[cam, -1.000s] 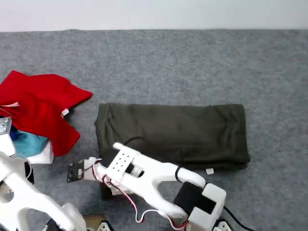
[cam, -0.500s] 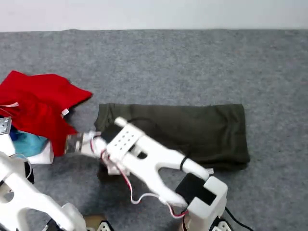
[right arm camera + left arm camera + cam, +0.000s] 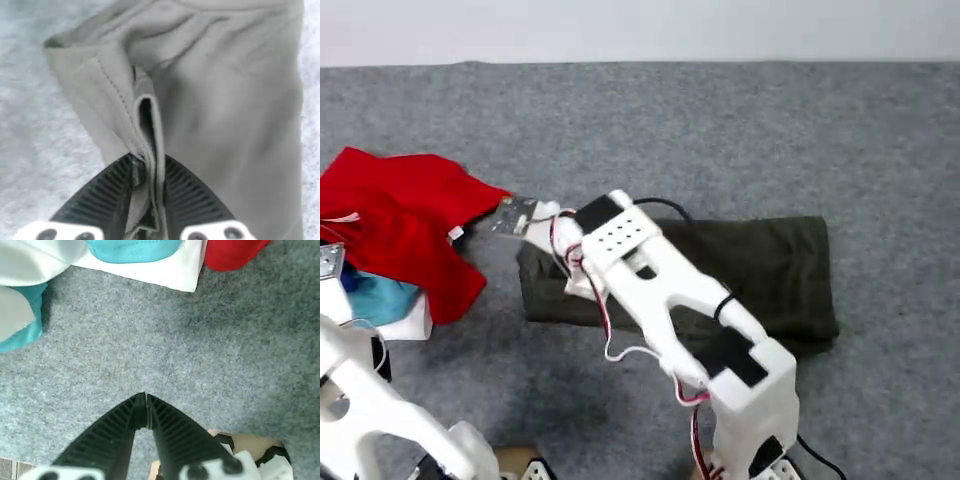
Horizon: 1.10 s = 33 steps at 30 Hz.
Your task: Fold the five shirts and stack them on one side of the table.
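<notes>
My right gripper (image 3: 147, 162) pinches the olive shirt (image 3: 225, 100) at a folded edge. My left gripper (image 3: 146, 399) sits closed over grey carpet (image 3: 225, 365). The red shirt (image 3: 400, 220) lies at the olive shirt's nine o'clock, its white tag (image 3: 454, 233) unreadable.

open grey mat (image 3: 720, 130) runs the whole far side behind the olive shirt (image 3: 770, 270) and down the right edge past it. near side: bare strip in front of the shirt, between the two arm bases. obstacles: right arm (image 3: 670, 300) lies diagonally over the shirt's left half, right gripper (image 3: 145, 162) clamped on a raised fold there. left edge taken by a pile: red shirt (image 3: 400, 220) over teal shirt (image 3: 375, 300) and white shirt (image 3: 415, 325); gap from pile to olive shirt is narrow. left arm (image 3: 365, 395) fills the near-left corner, left gripper (image 3: 146, 399) closed over bare mat near the pile.
</notes>
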### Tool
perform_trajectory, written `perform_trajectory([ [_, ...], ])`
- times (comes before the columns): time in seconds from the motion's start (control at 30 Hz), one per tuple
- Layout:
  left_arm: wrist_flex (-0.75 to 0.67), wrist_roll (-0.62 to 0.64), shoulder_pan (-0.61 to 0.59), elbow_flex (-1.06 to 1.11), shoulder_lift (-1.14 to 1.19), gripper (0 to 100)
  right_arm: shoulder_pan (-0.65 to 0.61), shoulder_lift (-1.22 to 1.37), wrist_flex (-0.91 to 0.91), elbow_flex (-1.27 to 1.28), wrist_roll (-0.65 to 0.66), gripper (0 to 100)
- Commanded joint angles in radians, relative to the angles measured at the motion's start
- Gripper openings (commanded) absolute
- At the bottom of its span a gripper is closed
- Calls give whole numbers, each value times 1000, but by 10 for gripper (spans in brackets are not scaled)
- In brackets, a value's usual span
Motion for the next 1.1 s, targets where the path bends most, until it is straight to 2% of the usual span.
perform_trajectory([
  [0.0, -11, -6, 3, -10, -29, 5, 50, 36, -5, -98, 6, 24],
  [0.13, -8, -6, 3, -10, -31, 5, 84, 81, 47, -155, 2, 133],
  [0.23, -6, -26, 3, -10, -31, 5, 119, 85, 74, -195, -57, 195],
  [0.47, -6, -32, 3, -10, -31, 5, 185, 65, 104, -216, -68, 206],
  [0.63, -6, -32, 3, -10, -31, 5, 157, -4, 229, -241, -71, 187],
  [0.83, -6, -32, 5, -10, -31, 5, 102, -56, 348, -245, -72, 12],
  [1.07, -5, -28, 69, -8, -35, 5, 88, 12, 314, -241, -74, 17],
])
